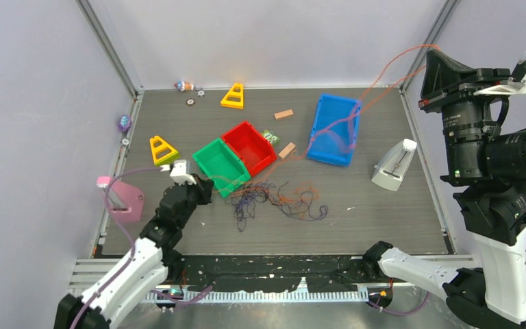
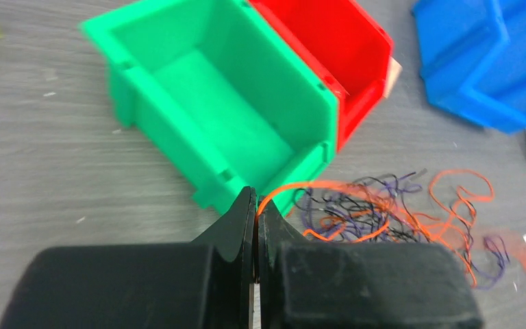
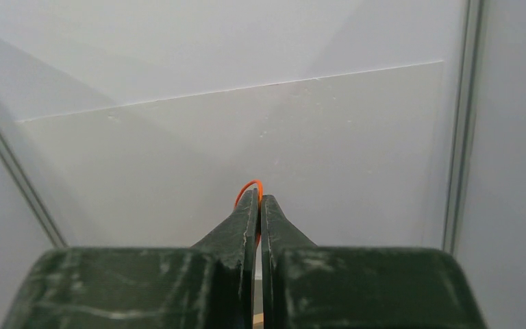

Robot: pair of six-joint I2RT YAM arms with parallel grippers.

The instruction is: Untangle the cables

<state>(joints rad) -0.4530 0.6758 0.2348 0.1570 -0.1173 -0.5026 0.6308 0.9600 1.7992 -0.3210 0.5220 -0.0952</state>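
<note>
Our left gripper (image 2: 255, 205) is pinched shut on an orange strand (image 2: 294, 185) beside the green bin (image 2: 137, 103), where the cables (image 1: 281, 200) lie heaped, while our right gripper (image 3: 259, 202) clamps an orange loop (image 3: 249, 186) aloft, so we judge the next move is a gentle draw apart.

The left arm (image 1: 140, 257) is stretched forward and kept low. The left gripper (image 2: 255, 199) is closed, and an orange strand of the cables (image 2: 356, 209) is pinched between its jaws. The right arm (image 1: 507, 253) is raised high. The right gripper (image 3: 258, 199) is closed too, with an orange strand held at its tips.
</note>
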